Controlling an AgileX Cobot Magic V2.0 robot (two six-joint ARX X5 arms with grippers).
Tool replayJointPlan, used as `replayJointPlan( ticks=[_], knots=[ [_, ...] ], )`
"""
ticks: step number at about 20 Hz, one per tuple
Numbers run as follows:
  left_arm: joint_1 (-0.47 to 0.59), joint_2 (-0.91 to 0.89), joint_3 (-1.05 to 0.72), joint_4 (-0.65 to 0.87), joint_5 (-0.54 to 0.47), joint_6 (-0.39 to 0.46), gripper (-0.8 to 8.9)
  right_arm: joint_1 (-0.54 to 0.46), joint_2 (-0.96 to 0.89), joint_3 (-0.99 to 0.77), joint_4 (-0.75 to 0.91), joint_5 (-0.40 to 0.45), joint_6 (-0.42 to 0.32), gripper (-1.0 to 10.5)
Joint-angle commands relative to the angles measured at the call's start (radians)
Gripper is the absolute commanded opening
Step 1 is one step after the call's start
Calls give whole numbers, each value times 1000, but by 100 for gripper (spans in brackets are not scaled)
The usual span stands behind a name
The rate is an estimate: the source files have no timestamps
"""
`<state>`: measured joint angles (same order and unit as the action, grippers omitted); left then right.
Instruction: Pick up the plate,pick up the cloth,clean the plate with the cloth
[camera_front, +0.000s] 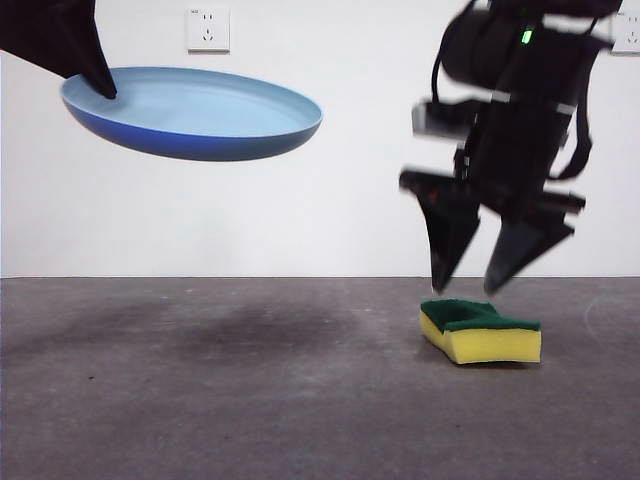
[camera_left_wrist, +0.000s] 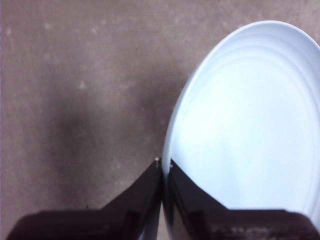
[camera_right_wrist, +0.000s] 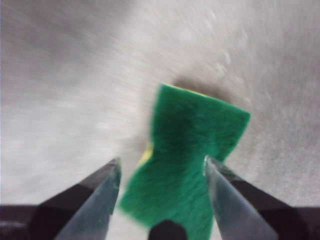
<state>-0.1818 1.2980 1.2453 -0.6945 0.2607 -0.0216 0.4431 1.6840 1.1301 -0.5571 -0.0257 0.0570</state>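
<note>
Left gripper (camera_left_wrist: 162, 167) clamps the plate (camera_front: 200, 110) rim, holding it aloft at left for wiping; right gripper (camera_front: 470, 285), jaws spread, hangs over the cloth (camera_front: 480, 330) on the table (camera_front: 200, 390) for pickup.

Bare lab: grey table (camera_front: 200, 400), white wall (camera_front: 330, 200).

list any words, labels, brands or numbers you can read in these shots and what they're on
No text can be read in any view.
Wall socket: a tiny dark mark sits at its top left corner, too small to read.
Plate, held off the table by the left gripper: plain, no print.
Sponge, on the table under the open right gripper: no label or brand showing.
Right arm: a green light, no characters.
</note>
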Motion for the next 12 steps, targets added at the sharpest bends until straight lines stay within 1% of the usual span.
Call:
replayJointPlan(
  ticks=[1, 4, 5, 6, 7, 8, 10, 12],
  knots=[
    [-3, 1, 1, -10, 2, 19, -8, 0, 63, 0, 3, 4, 14, 279],
    [-3, 1, 1, -10, 3, 19, -8, 0, 132, 0, 4, 8, 14, 272],
    [-3, 1, 1, -10, 2, 19, -8, 0, 149, 0, 3, 8, 14, 205],
    [-3, 1, 1, -10, 2, 19, -8, 0, 160, 0, 4, 8, 14, 94],
    [-3, 2, 1, -10, 2, 19, -8, 0, 163, 0, 4, 8, 14, 20],
    [-3, 2, 1, -10, 1, 21, -8, 0, 163, 0, 6, 10, 14, -17],
    [-3, 7, 1, -9, -23, 23, -8, 3, 155, 1, 8, 9, 14, -16],
    [-10, 24, 1, -9, -77, 24, -8, 4, 123, 1, 4, 8, 14, -16]
  ],
)
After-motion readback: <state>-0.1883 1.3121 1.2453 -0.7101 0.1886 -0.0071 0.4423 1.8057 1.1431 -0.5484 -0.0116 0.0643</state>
